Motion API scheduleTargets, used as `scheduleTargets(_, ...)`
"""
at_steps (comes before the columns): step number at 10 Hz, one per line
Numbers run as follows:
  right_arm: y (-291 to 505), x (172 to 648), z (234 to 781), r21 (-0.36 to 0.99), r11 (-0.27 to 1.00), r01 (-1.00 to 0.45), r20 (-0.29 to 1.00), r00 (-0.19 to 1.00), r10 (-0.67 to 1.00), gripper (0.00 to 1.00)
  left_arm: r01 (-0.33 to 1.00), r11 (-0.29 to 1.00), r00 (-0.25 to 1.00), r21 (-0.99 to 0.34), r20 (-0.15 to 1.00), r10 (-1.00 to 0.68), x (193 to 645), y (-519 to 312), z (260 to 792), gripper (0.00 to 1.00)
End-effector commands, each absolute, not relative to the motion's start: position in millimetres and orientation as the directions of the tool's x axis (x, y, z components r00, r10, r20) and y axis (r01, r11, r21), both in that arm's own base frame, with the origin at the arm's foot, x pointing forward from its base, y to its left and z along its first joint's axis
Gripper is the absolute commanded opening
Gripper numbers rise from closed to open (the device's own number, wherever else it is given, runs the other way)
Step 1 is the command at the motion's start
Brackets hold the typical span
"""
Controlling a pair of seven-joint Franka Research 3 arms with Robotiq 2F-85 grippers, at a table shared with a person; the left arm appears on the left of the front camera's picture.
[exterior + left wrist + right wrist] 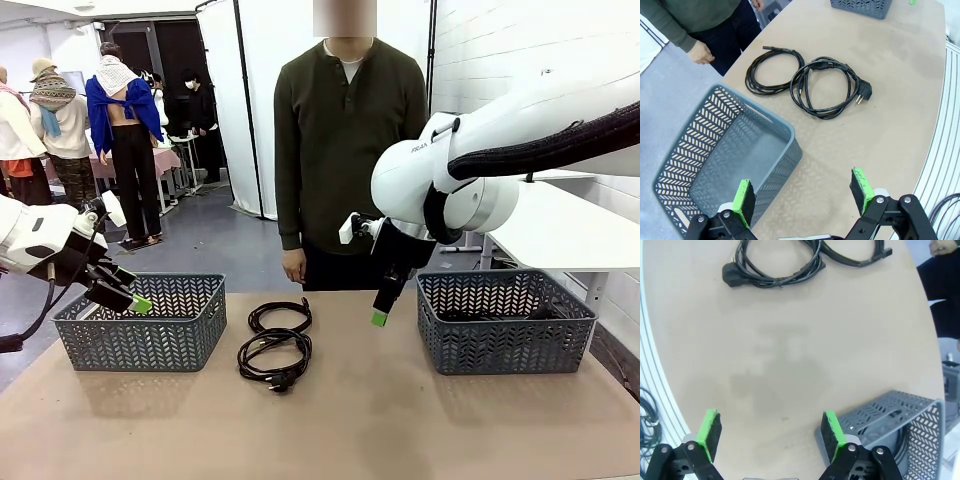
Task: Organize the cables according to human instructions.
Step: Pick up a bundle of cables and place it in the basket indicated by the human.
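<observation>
Two black coiled cables lie at the table's middle: the far coil (pixel 306 318) and a near one with its plug (pixel 283 378) toward me. The left wrist view shows both, far coil (pixel 782 50) and near coil (pixel 826 63). They also lie at the top of the right wrist view, near coil (pixel 735 275) and far coil (pixel 855 260). My left gripper (pixel 125 295) (pixel 802 195) hangs open over the left basket's near rim. Holding nothing, my right gripper (pixel 385 300) (pixel 771 432) is open above bare table between the coils and the right basket. The human (pixel 345 130) stands at the far edge, a hand (pixel 293 265) hanging down.
The grey lattice basket on the left (pixel 140 325) (pixel 715 155) is empty inside. The matching basket on the right (pixel 505 325) (pixel 890 415) holds dark cord (pixel 900 437). A white side table (pixel 570 225) stands behind the right basket.
</observation>
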State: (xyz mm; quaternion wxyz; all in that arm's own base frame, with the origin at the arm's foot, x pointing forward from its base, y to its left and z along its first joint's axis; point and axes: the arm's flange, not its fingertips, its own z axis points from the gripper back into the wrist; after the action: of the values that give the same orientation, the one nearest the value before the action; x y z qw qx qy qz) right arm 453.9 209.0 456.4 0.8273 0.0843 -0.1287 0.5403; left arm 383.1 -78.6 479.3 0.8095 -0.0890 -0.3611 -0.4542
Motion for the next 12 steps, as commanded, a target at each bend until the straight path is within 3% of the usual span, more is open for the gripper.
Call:
scheduleTargets(1,205.2,455.9,456.6,-0.002,0.41,-0.912,0.305,0.39,0.869,1.0,0.804,0.566,0.321,0.181,0.669,-0.67,385.5,-76.2,477.2,1.0)
scheduleTargets(12,205.2,455.9,456.6,-0.002,0.41,-0.912,0.305,0.39,0.869,1.0,0.804,0.566,0.321,0.181,0.669,-0.67,385.5,-76.2,477.2,1.0)
